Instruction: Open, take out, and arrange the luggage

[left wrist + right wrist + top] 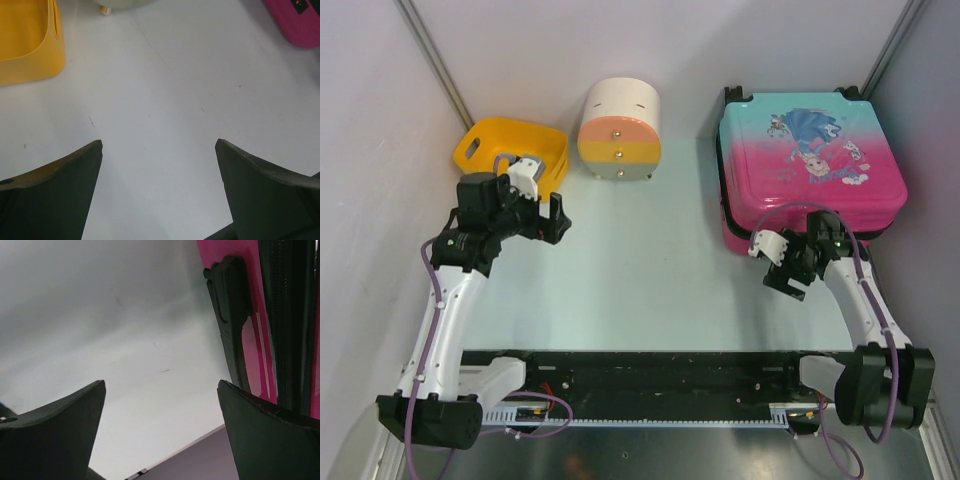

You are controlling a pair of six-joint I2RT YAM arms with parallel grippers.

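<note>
The luggage is a teal-to-pink hard-shell suitcase with a cartoon print. It lies flat and shut at the back right of the table. My right gripper hangs open just in front of its near left corner, with nothing between the fingers. In the right wrist view the pink shell, a black handle and the zip edge fill the right side, beyond the open right gripper. My left gripper is open and empty over the table's left side. In the left wrist view, the left gripper sees a pink corner of the luggage far off.
A yellow plastic basket stands at the back left, close behind my left wrist, and its wall shows in the left wrist view. A cream, orange and yellow round drawer box stands at the back centre. Walls close in both sides.
</note>
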